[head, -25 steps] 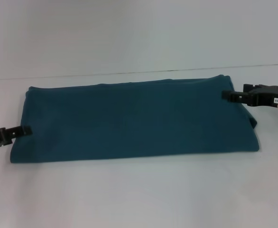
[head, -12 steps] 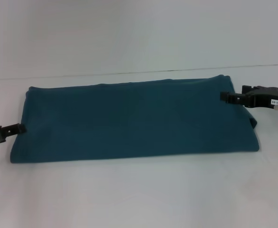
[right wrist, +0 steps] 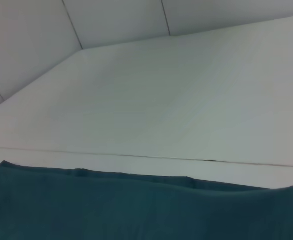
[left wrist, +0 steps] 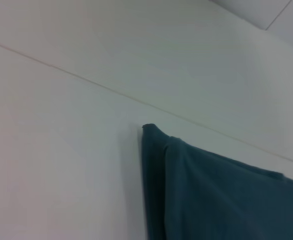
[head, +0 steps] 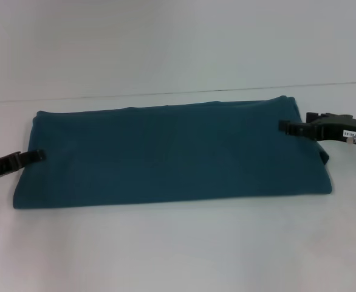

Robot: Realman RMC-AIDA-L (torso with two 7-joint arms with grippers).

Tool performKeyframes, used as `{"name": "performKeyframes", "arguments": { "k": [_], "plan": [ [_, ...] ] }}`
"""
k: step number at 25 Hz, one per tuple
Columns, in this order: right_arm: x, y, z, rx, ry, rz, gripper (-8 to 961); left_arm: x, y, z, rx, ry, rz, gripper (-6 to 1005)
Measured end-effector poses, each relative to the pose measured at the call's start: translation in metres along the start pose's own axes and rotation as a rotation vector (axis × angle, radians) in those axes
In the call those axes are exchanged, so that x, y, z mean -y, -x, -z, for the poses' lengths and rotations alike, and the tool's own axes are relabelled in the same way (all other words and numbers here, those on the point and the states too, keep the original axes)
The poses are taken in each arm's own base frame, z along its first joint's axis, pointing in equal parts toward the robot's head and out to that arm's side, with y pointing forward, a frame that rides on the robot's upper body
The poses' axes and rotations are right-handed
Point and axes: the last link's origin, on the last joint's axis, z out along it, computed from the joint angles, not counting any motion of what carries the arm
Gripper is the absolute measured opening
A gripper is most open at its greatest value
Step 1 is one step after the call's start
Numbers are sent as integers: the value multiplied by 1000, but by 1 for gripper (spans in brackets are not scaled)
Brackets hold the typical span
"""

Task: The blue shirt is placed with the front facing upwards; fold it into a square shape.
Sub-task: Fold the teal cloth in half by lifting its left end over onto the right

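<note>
Blue shirt (head: pixel 172 155), folded band, each end effector at an end edge

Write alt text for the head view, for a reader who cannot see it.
A blue shirt, folded into a long wide band with its plain side up, lies on a white table. The left gripper reaches its left end and the right gripper its right end, near the far corner.

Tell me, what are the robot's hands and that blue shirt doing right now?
Left hand at shirt's left edge, right hand at its right edge. Blue shirt folded into a long band, plain side up. Nothing in the way.
</note>
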Motion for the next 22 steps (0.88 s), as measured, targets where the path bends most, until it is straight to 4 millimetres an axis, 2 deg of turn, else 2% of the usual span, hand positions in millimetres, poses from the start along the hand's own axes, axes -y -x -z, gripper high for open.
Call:
{"name": "performKeyframes", "arguments": {
  "k": [15,22],
  "plan": [
    [-5,-2,-4,-1,11,-13,929,5,-1,-8,-58,-90,0,824],
    [-5,-2,-4,-1,12,-15,929,0,-1,-11,-58,-77,7,824]
  ]
}}
